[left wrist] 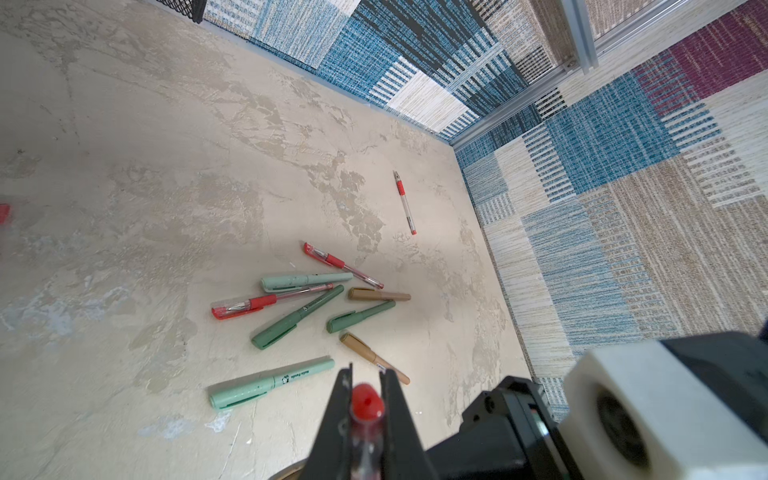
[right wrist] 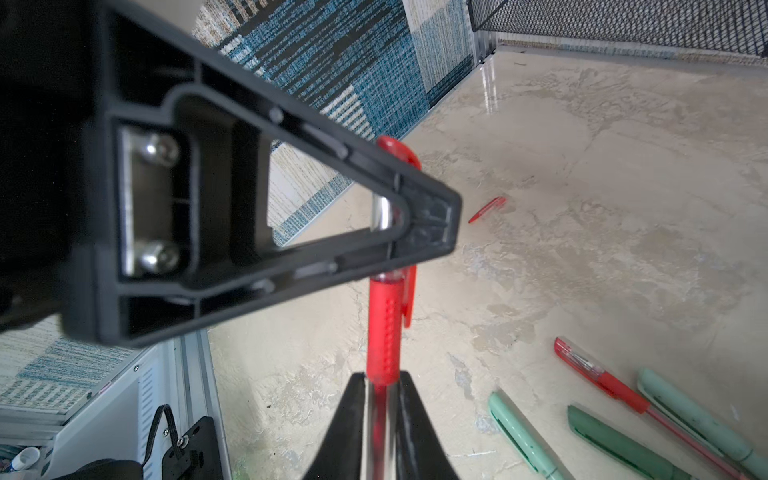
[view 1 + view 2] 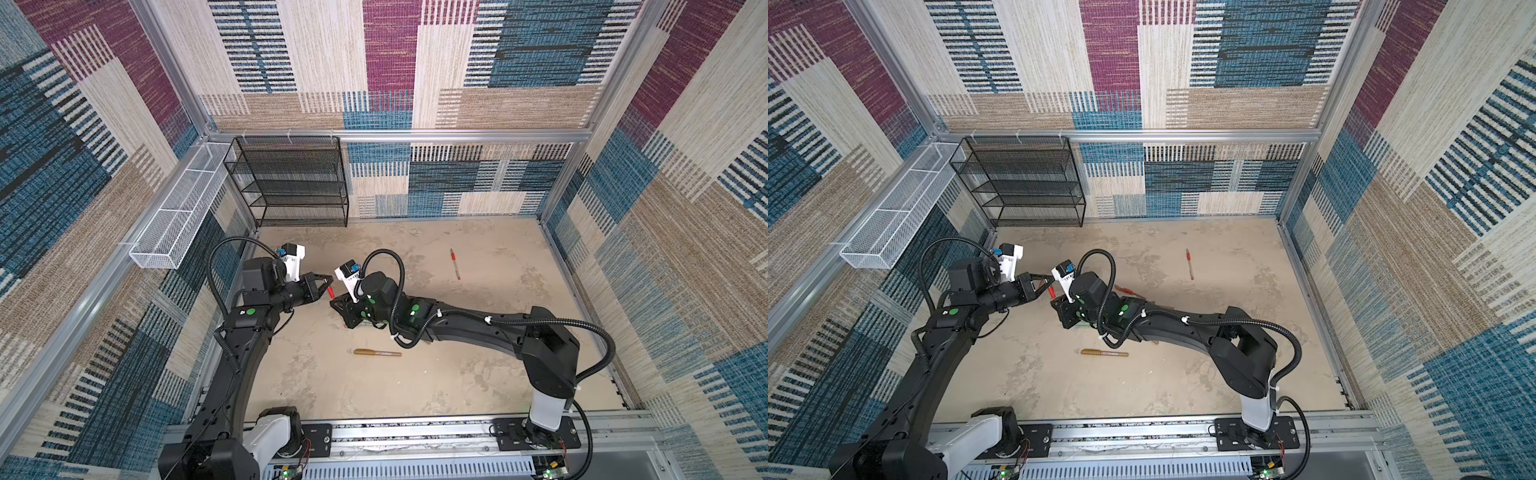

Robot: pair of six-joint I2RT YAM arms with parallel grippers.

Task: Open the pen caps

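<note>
A red pen [image 3: 331, 292] hangs above the table between both grippers. My left gripper [image 1: 366, 370] is shut on its red pen cap [image 1: 368, 402], which is seen end-on between the fingers. My right gripper [image 2: 382, 379] is closing on the clear barrel just below the red grip sleeve [image 2: 384, 332]. The cap [image 2: 395, 151] sits over the pen's tip end, its clip beside the sleeve. A loose red cap [image 2: 488, 209] lies on the table. Several capped pens lie in a pile: mint [image 1: 241, 392], dark green [image 1: 274, 334], bronze [image 1: 361, 294], red [image 1: 237, 309].
An uncapped red pen [image 3: 455, 264] lies alone at the back right. A bronze-gold pen [image 3: 376, 353] lies in front of the right arm. A black mesh shelf [image 3: 291, 183] and a white mesh basket [image 3: 174, 220] stand at the back left, with walls all round.
</note>
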